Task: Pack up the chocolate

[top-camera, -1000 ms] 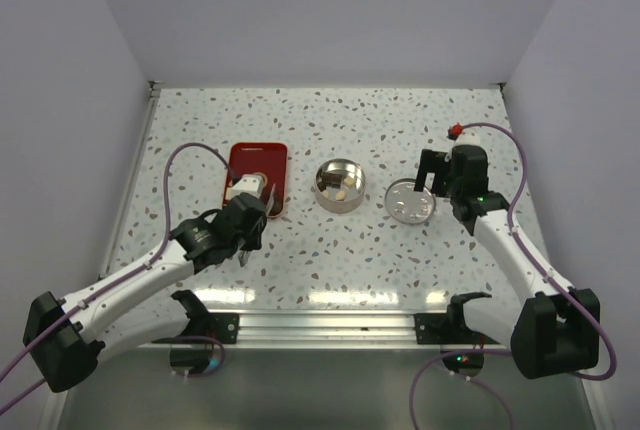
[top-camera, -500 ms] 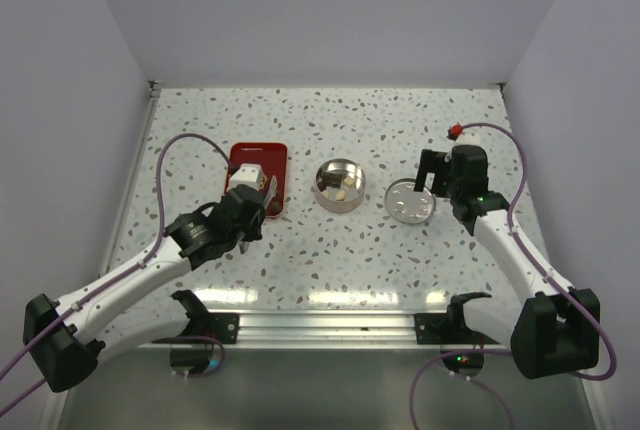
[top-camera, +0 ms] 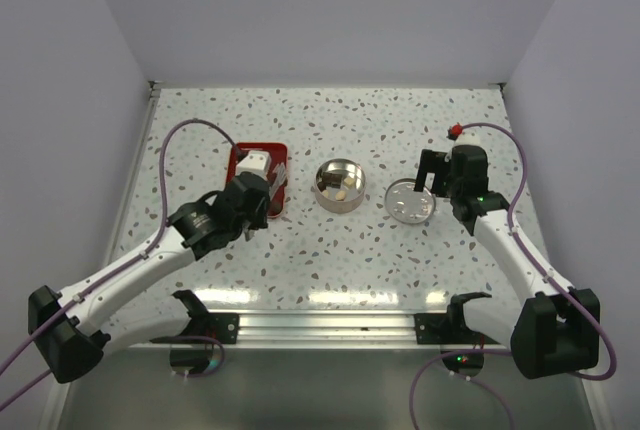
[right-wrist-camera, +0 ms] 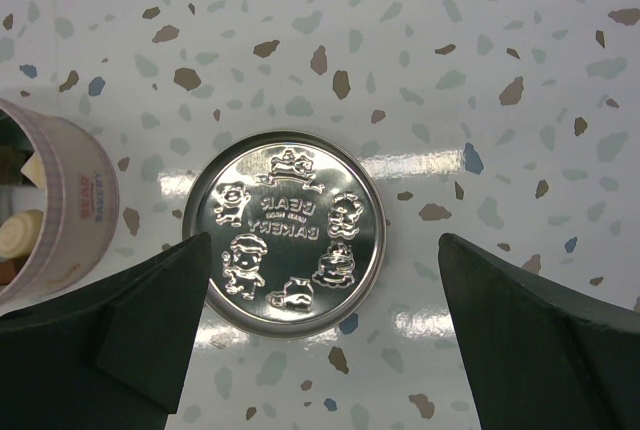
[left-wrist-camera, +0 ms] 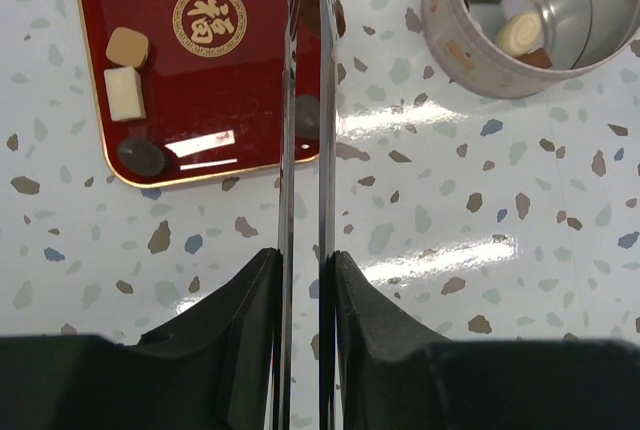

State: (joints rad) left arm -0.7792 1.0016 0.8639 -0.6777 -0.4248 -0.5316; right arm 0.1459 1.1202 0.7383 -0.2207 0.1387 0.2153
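Observation:
At least four chocolate pieces lie on the red tray [left-wrist-camera: 220, 90]: a light brown round one [left-wrist-camera: 128, 47], a cream cube [left-wrist-camera: 124, 93] and dark round ones [left-wrist-camera: 141, 157]. Several more pieces [left-wrist-camera: 522, 32] lie in the round silver tin [left-wrist-camera: 450, 35], which also shows in the top view [top-camera: 340, 186]. My left gripper [left-wrist-camera: 305, 255] is shut on thin metal tweezers [left-wrist-camera: 287, 150] whose blades reach over the tray's right edge. Dark brown shapes sit beside the blades; I cannot tell whether a piece is held. My right gripper [right-wrist-camera: 320, 280] is open and empty above the tin's lid [right-wrist-camera: 285, 225].
The tray [top-camera: 248, 155] lies left of the tin and the embossed lid [top-camera: 410, 201] lies to its right on the speckled table. White walls enclose the table on three sides. The left arm's purple cable [top-camera: 185, 140] loops above the table's left part.
My left gripper has moved away from the near edge and a little right, carrying the tweezers further over the tray. The right arm, tin and lid have not moved.

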